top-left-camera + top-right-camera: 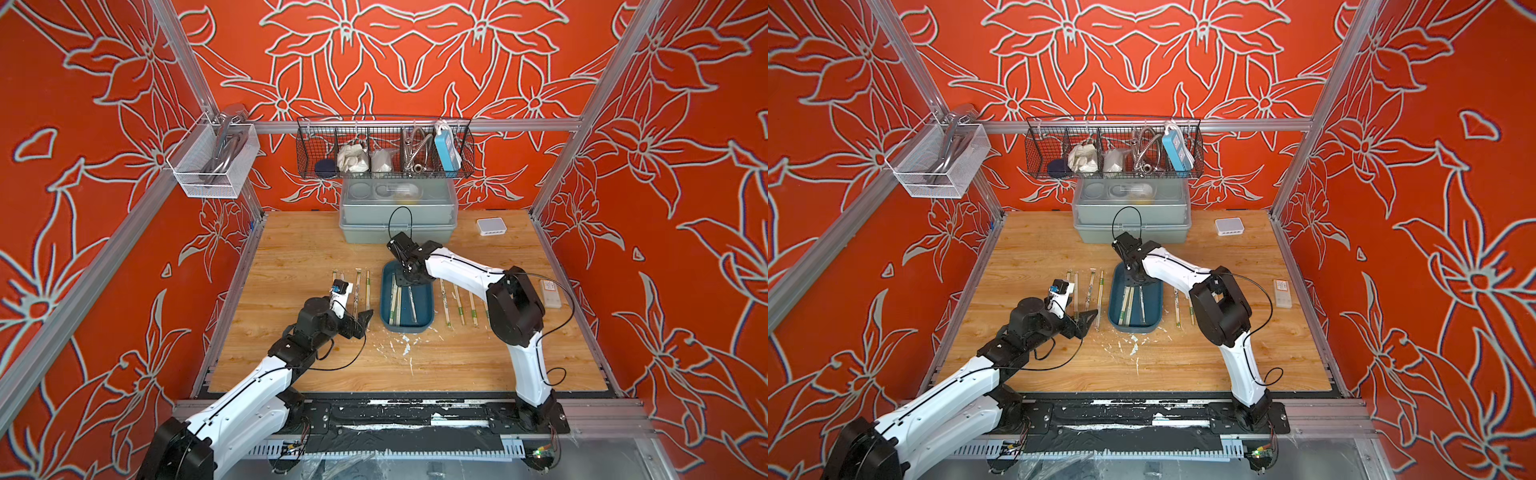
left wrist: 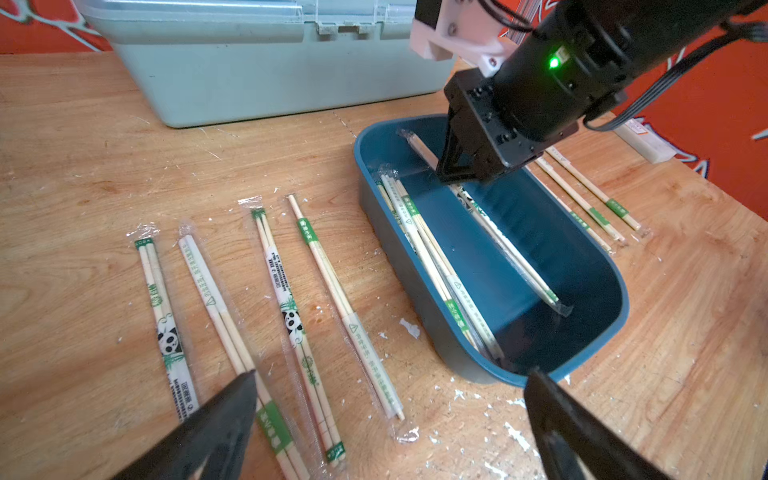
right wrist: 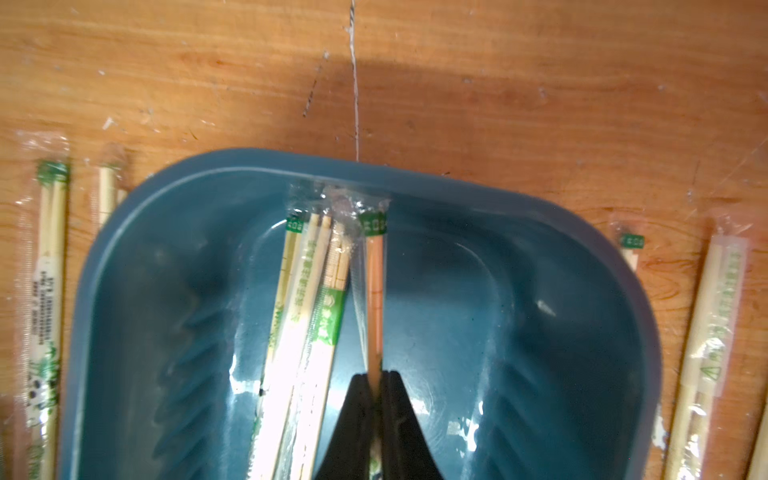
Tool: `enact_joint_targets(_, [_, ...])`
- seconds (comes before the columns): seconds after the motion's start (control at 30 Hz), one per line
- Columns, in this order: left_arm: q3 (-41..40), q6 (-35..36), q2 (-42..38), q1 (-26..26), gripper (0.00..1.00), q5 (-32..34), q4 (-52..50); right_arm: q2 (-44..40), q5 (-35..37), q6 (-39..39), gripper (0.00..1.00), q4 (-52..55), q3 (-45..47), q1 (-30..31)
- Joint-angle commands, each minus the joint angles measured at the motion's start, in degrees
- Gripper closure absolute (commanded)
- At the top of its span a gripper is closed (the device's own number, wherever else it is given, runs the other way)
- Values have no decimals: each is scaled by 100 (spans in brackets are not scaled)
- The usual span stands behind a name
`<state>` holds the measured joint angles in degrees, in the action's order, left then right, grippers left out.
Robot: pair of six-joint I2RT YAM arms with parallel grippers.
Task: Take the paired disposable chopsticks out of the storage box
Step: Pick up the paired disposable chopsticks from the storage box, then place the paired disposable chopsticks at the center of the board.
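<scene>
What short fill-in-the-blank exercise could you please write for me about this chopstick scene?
1. The right end effector pinches one wrapped chopstick pair inside the dark ____ storage box.
2. The left end effector holds nothing; its jaws stand ____.
3. On the table, at the robot's left of the box, lie ____ wrapped pairs.
Missing words: blue; open; four.

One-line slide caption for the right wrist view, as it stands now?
Right gripper shut on one wrapped chopstick pair inside the blue storage box, more pairs beside it and outside on the table.
</scene>
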<state>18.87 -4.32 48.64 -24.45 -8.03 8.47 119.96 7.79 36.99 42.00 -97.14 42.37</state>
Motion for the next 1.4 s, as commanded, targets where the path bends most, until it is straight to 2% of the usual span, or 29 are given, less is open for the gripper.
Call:
enact_joint_targets(0.0, [174, -17, 81, -25, 0, -68, 41, -297, 101, -41, 92, 50, 123, -36])
enact_joint_targets(0.23, [128, -137, -21, -25, 0, 134, 75, -649, 83, -216, 92, 23, 151, -71])
enact_joint_targets(0.53, [-9, -140, -185, -25, 0, -5, 277, -1315, -75, -536, 92, 222, 194, -374])
enact_joint_targets(0.67, [30, -131, -94, -25, 0, -72, 243, -1671, -375, -938, 92, 316, 482, -882])
enact_joint_targets(0.8, [38, -137, -57, -26, 0, -76, 233, -2043, -648, -1681, 92, 196, 1037, -1543])
enact_joint_targets(0.97, [24, -148, -31, -25, 0, -116, 284, -2321, -535, -2467, 92, 67, 1654, -2340])
enact_joint_targets(1.37, [48, -148, 186, -26, 0, -233, 403, -1972, -971, -3391, 90, -667, 2369, -3715])
